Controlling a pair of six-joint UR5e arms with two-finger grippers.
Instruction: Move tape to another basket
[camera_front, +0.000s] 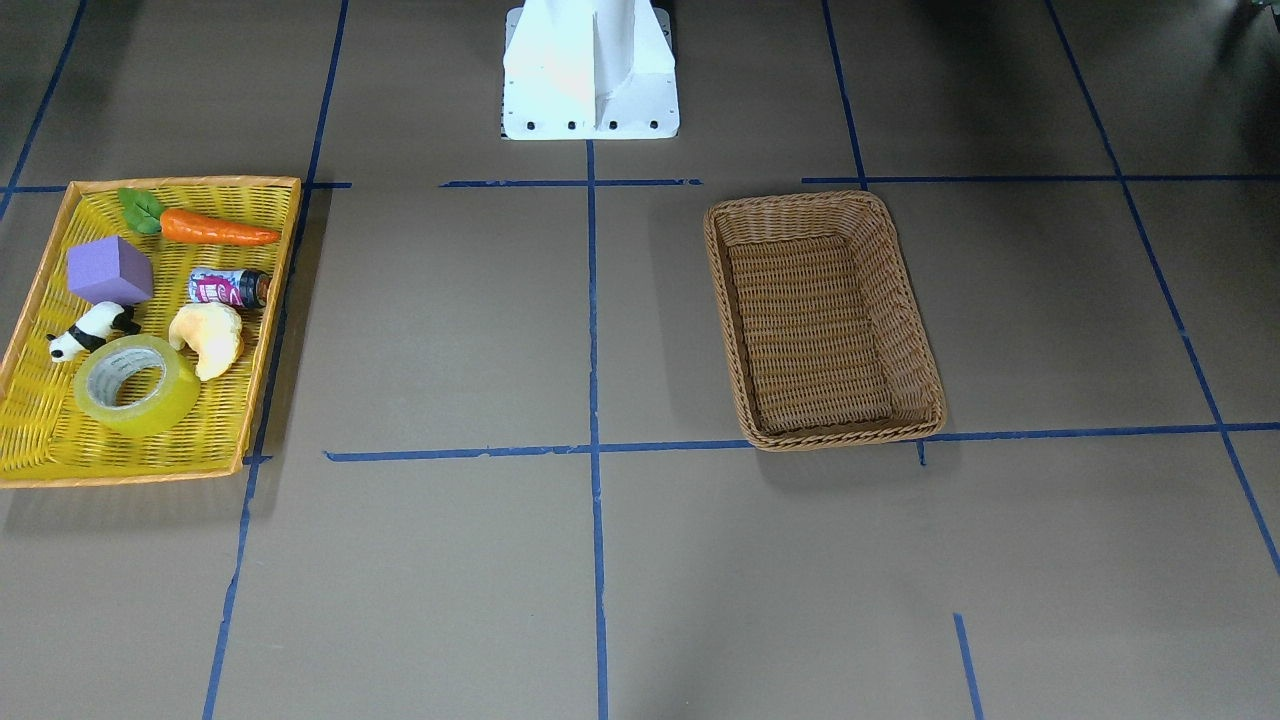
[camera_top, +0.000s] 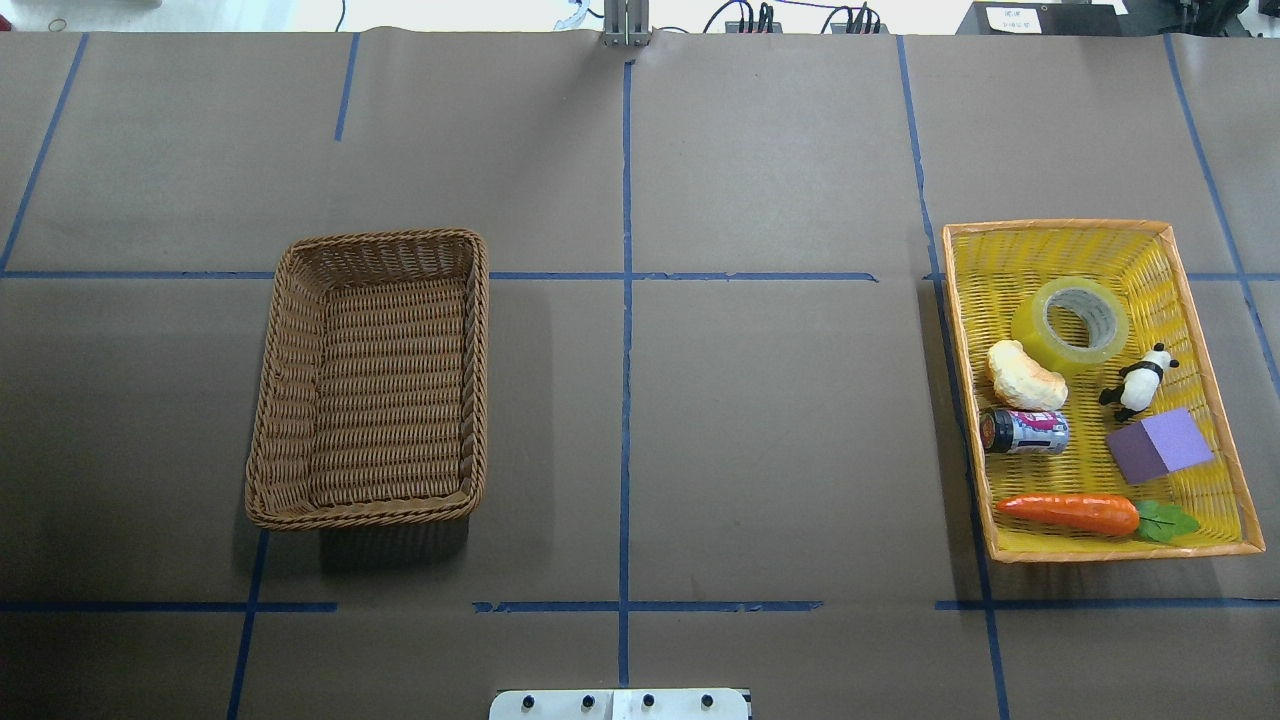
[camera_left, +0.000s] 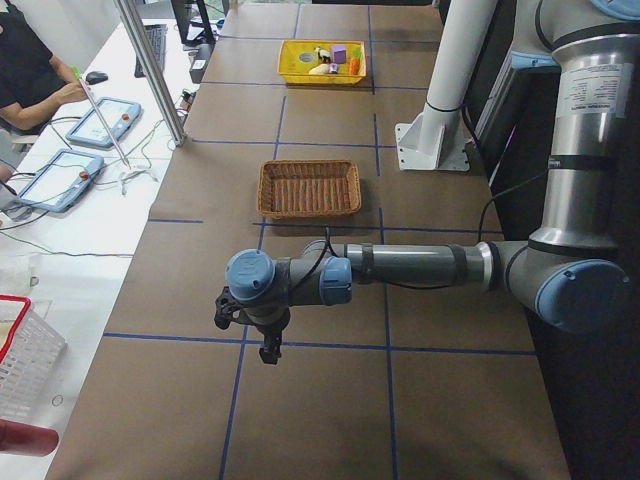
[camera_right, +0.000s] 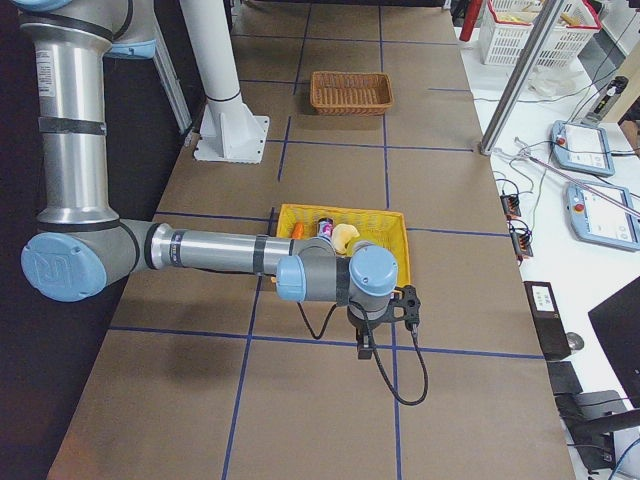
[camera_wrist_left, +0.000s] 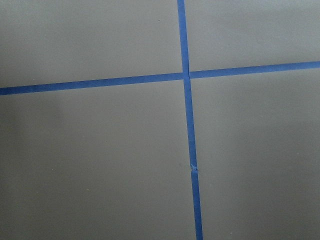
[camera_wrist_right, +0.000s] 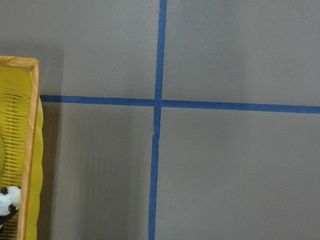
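Right gripper (camera_right: 364, 346): seen only in the right side view, pointing down over the table (camera_top: 760, 420) just outside the yellow tray (camera_top: 1060, 227); touches nothing visible; its fingers are spread wide. The right wrist view shows one tray corner and a crossing of the blue grid lines (camera_wrist_left: 185, 75).

Left gripper (camera_left: 270, 352): seen only in the left side view, hanging over the table well apart from the tray, beyond the basket (camera_top: 268, 390) from it; its fingers are spread wide; nothing seen in its grasp.

Tray contents: the tape (camera_top: 1072, 322) lies flat with its core opening upward, at the tray end farthest from the robot's base; croissant toy (camera_top: 1024, 377) just beside the tape, toward the tray's inner long side; panda figure (camera_top: 1138, 382) just beside the tape, toward the outer long side; small can (camera_top: 1025, 431) on its side mid-tray; purple cube (camera_top: 1160, 446) across from the can; carrot (camera_top: 1070, 512) along the tray end nearest the base.

Basket: well apart from the tray, on the robot's left side of the table; inside it only woven floor and walls show.
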